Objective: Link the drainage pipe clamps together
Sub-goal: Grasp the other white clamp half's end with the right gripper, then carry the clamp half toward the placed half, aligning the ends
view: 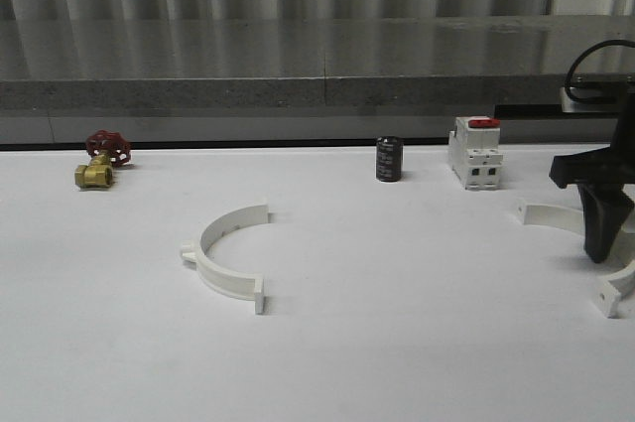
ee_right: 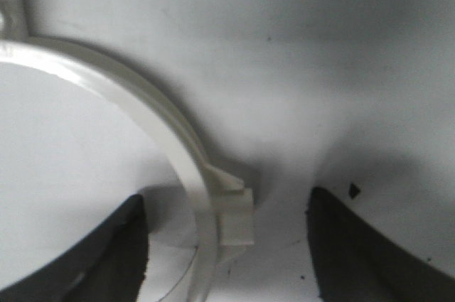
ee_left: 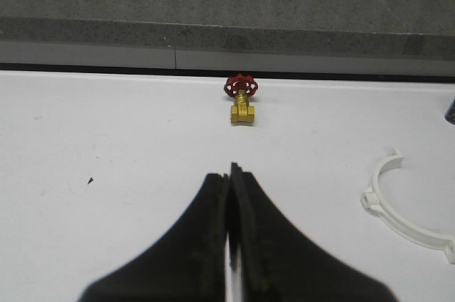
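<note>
One white drainage pipe clamp (view: 223,255) lies flat on the white table, left of centre, and appears again in the left wrist view (ee_left: 402,211). My left gripper (ee_left: 231,174) hangs over bare table with its jaws pressed together on nothing, well apart from that clamp. The other clamp (view: 552,214) lies at the far right, partly hidden by my right gripper (view: 598,253). In the right wrist view the right gripper (ee_right: 227,245) is open and straddles that clamp's curved band (ee_right: 153,121) at its small outer tab (ee_right: 234,213). Neither black finger (ee_right: 106,256) touches the band.
Along the back of the table stand a brass valve with a red handwheel (view: 99,162), a small black cylinder (view: 389,159) and a white breaker with a red switch (view: 474,152). A grey stone ledge (view: 298,65) runs behind them.
</note>
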You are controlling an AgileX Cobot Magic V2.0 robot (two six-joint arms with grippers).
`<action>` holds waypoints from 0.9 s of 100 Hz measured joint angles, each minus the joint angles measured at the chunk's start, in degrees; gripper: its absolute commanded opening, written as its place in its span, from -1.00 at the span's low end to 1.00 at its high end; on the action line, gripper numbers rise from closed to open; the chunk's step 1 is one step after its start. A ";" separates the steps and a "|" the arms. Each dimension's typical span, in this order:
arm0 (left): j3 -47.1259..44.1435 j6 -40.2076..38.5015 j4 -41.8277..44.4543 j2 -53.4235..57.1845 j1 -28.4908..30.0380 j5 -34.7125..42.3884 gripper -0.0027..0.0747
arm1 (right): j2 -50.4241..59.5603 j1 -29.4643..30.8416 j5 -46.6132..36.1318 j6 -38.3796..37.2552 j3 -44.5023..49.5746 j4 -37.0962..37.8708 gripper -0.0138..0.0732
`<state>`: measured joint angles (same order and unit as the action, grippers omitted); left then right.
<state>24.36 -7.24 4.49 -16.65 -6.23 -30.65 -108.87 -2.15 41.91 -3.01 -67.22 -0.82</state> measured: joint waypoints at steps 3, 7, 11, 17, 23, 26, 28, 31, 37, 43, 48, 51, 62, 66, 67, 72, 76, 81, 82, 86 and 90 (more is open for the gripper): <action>0.00 0.00 0.00 0.00 0.00 0.00 -0.99 | 0.00 0.00 0.15 -0.08 0.00 0.00 -0.02; 0.00 0.00 0.00 0.00 0.00 0.00 -0.99 | 0.00 0.00 0.40 -0.23 0.00 0.00 -0.14; 0.00 0.00 0.00 0.00 0.00 0.00 -0.99 | 0.00 0.00 0.67 -0.27 0.00 0.00 -0.26; 0.00 0.00 0.00 0.00 0.00 0.00 -0.99 | -0.04 0.00 0.92 -0.41 0.00 0.00 -0.41; 0.00 0.00 0.00 0.00 0.00 0.00 -0.99 | -0.13 0.00 1.25 -0.50 -0.04 0.08 -0.51; 0.00 0.00 0.00 0.00 0.00 0.00 -0.99 | -0.13 0.00 1.54 -0.50 -0.14 0.08 -0.54; 0.00 0.00 0.00 0.00 0.00 0.00 -0.99 | -0.13 0.00 1.66 -0.50 -0.13 0.08 -0.56; 0.00 0.00 0.00 0.00 0.00 0.00 -0.99 | -0.13 0.00 1.79 -0.50 -0.13 0.08 -0.57; 0.00 0.00 0.00 0.00 0.00 0.00 -0.99 | -0.13 0.00 1.93 -0.50 -0.13 0.08 -0.58; 0.00 0.00 0.00 0.00 0.00 0.00 -0.99 | -0.13 0.00 1.93 -0.50 -0.13 0.08 -0.58; 0.00 0.00 0.00 0.00 0.00 0.00 -0.99 | -0.13 0.00 1.93 -0.50 -0.13 0.08 -0.58; 0.00 0.00 0.00 0.00 0.00 0.00 -0.99 | -0.13 0.00 1.93 -0.50 -0.13 0.08 -0.58; 0.00 0.00 0.00 0.00 0.00 0.00 -0.99 | -0.13 0.00 1.93 -0.50 -0.13 0.08 -0.58; 0.00 0.00 0.00 0.00 0.00 0.00 -0.99 | -0.13 0.00 1.93 -0.50 -0.13 -0.07 -0.58; 0.00 0.00 0.00 0.00 0.00 0.00 -0.99 | -0.13 0.00 1.93 -0.50 -0.13 -0.25 -0.58; 0.00 0.00 0.00 0.00 0.00 0.00 -0.99 | -0.26 -0.10 2.20 -0.50 -0.40 -1.27 -0.58; 0.00 0.00 0.00 0.00 0.00 0.00 -0.99 | -0.34 -0.39 2.59 -0.50 -0.83 -2.35 -0.57; 0.00 0.00 0.00 0.00 0.00 0.00 -0.99 | -0.39 -0.89 3.53 -0.50 -1.54 -3.59 -0.57; 0.00 0.00 0.00 0.00 0.00 0.00 -0.99 | -0.39 -1.08 3.64 -0.64 -1.80 -3.89 -0.57; 0.00 0.00 0.00 0.00 0.00 0.00 -0.99 | -0.39 -1.99 4.19 -1.06 -2.56 -4.43 -0.57; 0.00 0.00 0.00 0.00 0.00 0.00 -0.99 | -0.39 -3.22 4.87 -2.20 -3.59 -4.87 -0.57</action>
<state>24.36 -7.24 4.49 -16.65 -6.23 -30.65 -109.26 -5.37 46.79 -5.21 -70.80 -5.69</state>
